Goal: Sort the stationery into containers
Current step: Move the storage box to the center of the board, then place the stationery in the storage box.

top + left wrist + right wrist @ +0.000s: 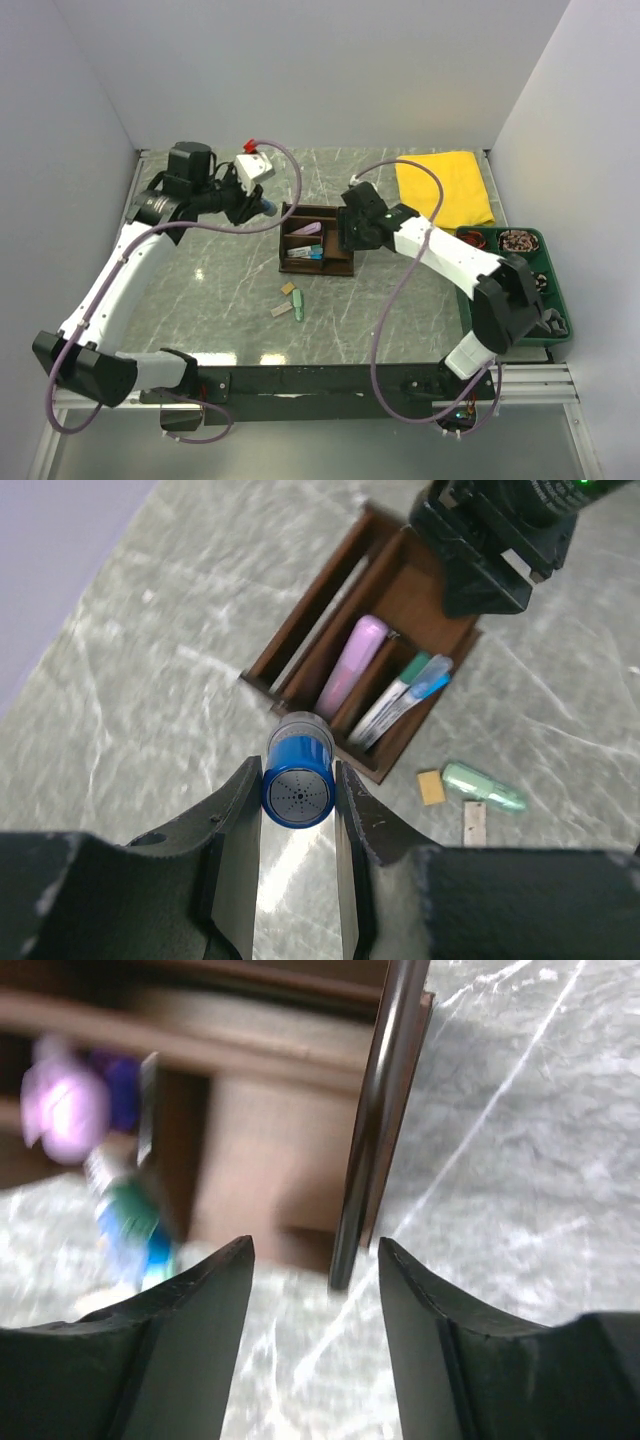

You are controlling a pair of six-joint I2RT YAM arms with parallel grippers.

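Here, left gripper (298,780) clamps blue-capped bottle (298,798) just beside wooden organiser (420,590).

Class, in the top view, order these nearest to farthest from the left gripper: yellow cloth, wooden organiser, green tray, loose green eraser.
1. wooden organiser, just right of the left gripper.
2. green eraser, nearer the bases.
3. yellow cloth, far right corner.
4. green tray, right edge.

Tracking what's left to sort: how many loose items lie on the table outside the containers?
3, clustered beside the wooden organiser: a tan eraser, a pale green eraser next to it, and a beige block nearest the robot. Others may be hidden.
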